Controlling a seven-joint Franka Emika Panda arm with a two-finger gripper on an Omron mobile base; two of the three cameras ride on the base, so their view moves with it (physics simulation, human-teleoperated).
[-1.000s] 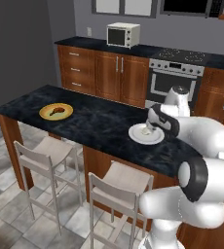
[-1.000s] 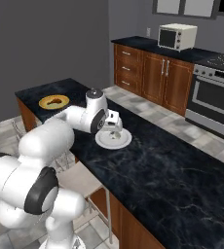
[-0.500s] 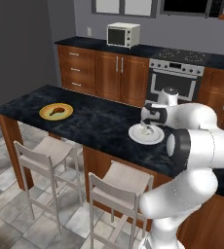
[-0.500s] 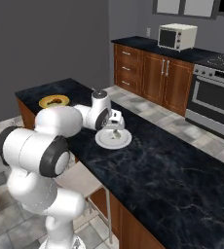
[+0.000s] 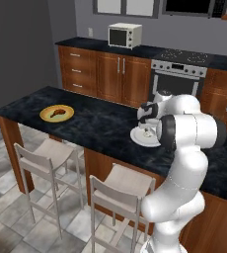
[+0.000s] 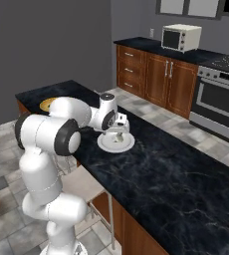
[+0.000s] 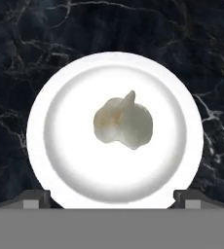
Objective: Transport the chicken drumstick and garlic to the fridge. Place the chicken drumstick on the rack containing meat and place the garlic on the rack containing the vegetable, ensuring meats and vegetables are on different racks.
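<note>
The garlic (image 7: 123,121) lies in the middle of a white plate (image 7: 50,160) on the dark marbled desk (image 5: 95,123), and the hand (image 5: 147,129) hangs straight over it, looking down, with its two fingers spread wide apart and nothing between them. From the hand's own camera the bulb sits dead centre, its pointed tip leaning toward the top right, and the two dark fingertips (image 7: 33,197) stand out to either side near the plate's rim, clear of it. I'd say this is the pickup of the garlic, not yet begun in earnest. The next move looks to be a straight drop until the fingers flank the bulb, then a close on its rounded body, not its tip. The chicken drumstick (image 5: 57,111) waits on a yellow plate (image 5: 46,117) well apart, toward the far end of the desk.
</note>
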